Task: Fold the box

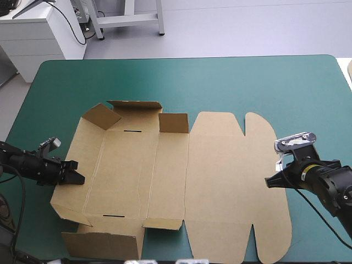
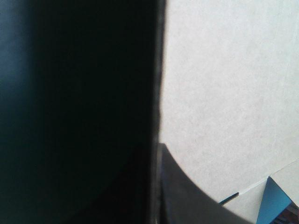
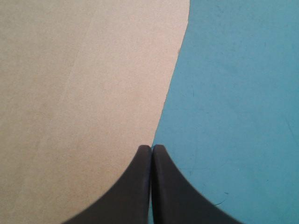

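Over the table, high view: the brown box lies near the front edge on the teal-green cover, nearer its left side. Its left half has walls partly raised, with the far flaps standing and the left wall tilted up. The lid lies flat to the right. The left gripper is at the left wall's rim. The right gripper hovers over the lid's right edge.

Left wrist view: the wall's edge runs straight up from the left gripper. One black finger presses the lit brown face of the box. The other side is in deep shadow, so that finger is hard to make out. It reads as clamped on the wall. A sliver of teal-green cover shows past the board.

Right wrist view: the right gripper is clenched, with its fingers meeting in one point and nothing between them. The tip is right at the curved edge of the box, with bare cover on the other side.
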`<state>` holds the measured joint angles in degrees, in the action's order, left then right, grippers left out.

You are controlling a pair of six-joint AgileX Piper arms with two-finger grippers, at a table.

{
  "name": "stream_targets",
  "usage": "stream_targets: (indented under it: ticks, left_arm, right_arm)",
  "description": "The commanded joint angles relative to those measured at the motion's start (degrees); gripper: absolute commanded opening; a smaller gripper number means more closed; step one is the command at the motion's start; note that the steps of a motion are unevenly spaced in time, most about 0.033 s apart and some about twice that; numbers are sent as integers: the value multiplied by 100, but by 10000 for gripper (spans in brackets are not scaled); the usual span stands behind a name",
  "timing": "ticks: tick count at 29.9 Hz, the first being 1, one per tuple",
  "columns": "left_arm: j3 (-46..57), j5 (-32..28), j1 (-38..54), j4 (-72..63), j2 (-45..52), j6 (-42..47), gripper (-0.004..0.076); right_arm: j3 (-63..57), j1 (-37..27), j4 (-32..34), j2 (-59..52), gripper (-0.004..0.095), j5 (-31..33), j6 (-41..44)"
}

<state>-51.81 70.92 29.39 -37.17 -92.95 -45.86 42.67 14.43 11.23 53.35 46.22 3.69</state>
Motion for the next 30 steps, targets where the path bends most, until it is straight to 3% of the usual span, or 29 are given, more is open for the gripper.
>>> stream_targets:
  ticks: [1, 8, 16, 24, 30]
  left_arm:
    - [-197, 339, -39, -152, 173, -27, -1]
    - [-772, 309, -639, -108, 173, -312, -8]
    - [-2426, -51, -2072, 805, 173, -582, -8]
    - [-3963, -1386, -3502, 2411, 173, -597, -8]
    - [-4357, -2455, -4395, 3213, 173, -807, -8]
  right_arm:
    - [159, -40, 87, -56, -21, -194, -46]
    - [159, -40, 87, -56, -21, -135, -46]
    - [159, -40, 11, -56, -21, -135, -46]
    - [159, -40, -208, -56, -21, -128, -18]
    - [159, -40, -208, -56, -21, -121, -19]
